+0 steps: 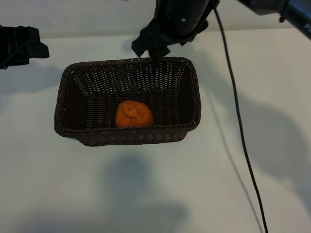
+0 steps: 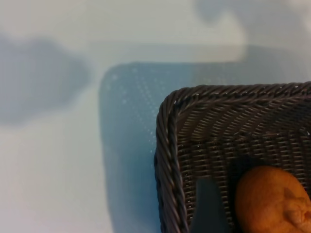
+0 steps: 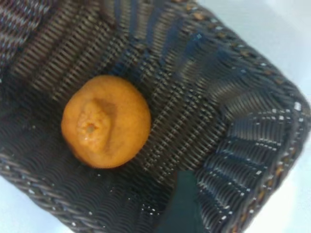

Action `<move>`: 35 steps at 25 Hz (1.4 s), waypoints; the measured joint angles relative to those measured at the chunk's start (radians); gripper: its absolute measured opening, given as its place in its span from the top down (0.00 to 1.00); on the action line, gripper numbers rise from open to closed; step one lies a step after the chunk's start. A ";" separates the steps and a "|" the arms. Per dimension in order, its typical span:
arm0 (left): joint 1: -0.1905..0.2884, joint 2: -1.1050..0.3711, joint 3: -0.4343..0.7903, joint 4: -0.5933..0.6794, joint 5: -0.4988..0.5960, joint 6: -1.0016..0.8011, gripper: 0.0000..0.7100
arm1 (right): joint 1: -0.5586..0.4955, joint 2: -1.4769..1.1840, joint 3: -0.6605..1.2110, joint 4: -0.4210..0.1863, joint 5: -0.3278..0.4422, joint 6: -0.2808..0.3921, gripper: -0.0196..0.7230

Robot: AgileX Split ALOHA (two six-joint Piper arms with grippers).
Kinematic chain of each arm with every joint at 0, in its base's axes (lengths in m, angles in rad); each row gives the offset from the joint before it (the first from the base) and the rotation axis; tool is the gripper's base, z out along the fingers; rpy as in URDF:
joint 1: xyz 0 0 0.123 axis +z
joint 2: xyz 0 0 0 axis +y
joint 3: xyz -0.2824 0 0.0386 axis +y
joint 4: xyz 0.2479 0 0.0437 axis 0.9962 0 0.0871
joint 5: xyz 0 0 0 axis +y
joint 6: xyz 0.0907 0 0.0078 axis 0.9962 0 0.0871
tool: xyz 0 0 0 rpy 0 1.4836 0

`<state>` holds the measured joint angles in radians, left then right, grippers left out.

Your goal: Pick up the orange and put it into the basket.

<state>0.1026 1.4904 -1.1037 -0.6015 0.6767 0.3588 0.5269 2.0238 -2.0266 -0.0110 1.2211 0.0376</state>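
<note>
At the far left edge of the exterior view, the left gripper (image 1: 22, 46) is seen parked over the white table (image 1: 58, 194), well apart from the basket (image 1: 63, 104); its jaws are held apart and nothing is gripped between them. From the left wrist view, a rounded corner of the braided rim is shown, with the orange (image 2: 272, 201) lying inside against the woven floor. In the middle of the table the dark-brown wicker basket is placed, and the orange (image 1: 133, 114) is found resting on its bottom, close to the near long wall and roughly midway along it. Nothing is touching the fruit. In the right wrist view the orange (image 3: 106, 121) is seen from above with its stem nub turned upward, framed by the sloping sides of the basket (image 3: 243, 126). Above the far rim, the right gripper (image 1: 154, 48) is poised with its jaws spread and empty. Further right, a black cable (image 1: 240, 131) hangs above the table.
</note>
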 joint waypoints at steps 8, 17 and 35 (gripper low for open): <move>0.000 0.000 0.000 0.000 0.001 0.003 0.26 | -0.048 -0.030 0.000 0.011 0.000 0.032 0.17; 0.000 0.000 0.000 0.000 0.002 0.003 0.26 | -0.048 -0.041 0.000 0.051 0.000 0.022 0.23; 0.000 0.000 0.000 -0.025 0.001 0.002 0.26 | -0.048 -0.011 0.002 0.092 -0.001 -0.024 0.24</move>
<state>0.1026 1.4904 -1.1037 -0.6269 0.6779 0.3607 0.4784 2.0129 -2.0245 0.0805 1.2203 0.0136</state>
